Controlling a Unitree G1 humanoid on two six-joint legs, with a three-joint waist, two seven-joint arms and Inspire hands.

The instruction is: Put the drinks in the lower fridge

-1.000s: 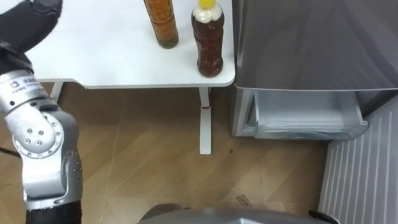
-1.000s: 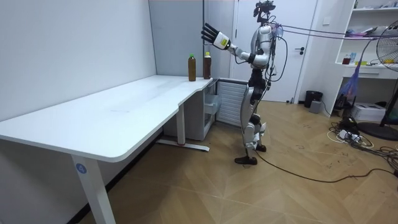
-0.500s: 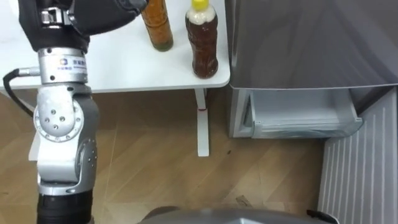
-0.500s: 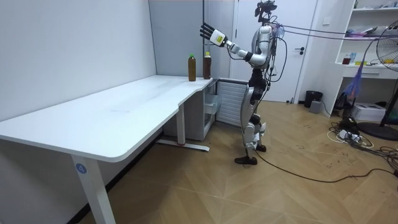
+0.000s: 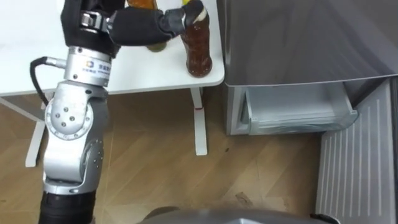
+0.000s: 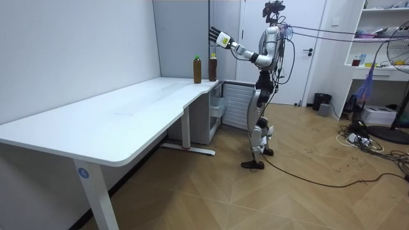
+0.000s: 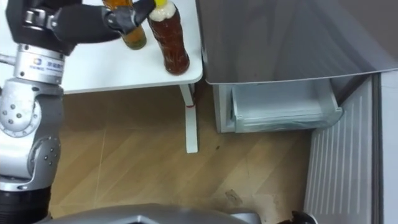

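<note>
The left hand (image 5: 134, 28) is held unclenched over the bottle (image 5: 197, 53) at the table (image 5: 149, 74) edge, 3 o'clock; open floor (image 6: 287, 191) is seen in the room view.

I see two drinks standing upright, close side by side, at the bench's (image 5: 25, 68) front corner next to the fridge. The brown bottle (image 5: 198, 56) is ridged and yellow-capped, with the amber bottle (image 7: 134, 38) on its left. The lower fridge (image 5: 292, 112) stands open, showing a pale drawer.
</note>
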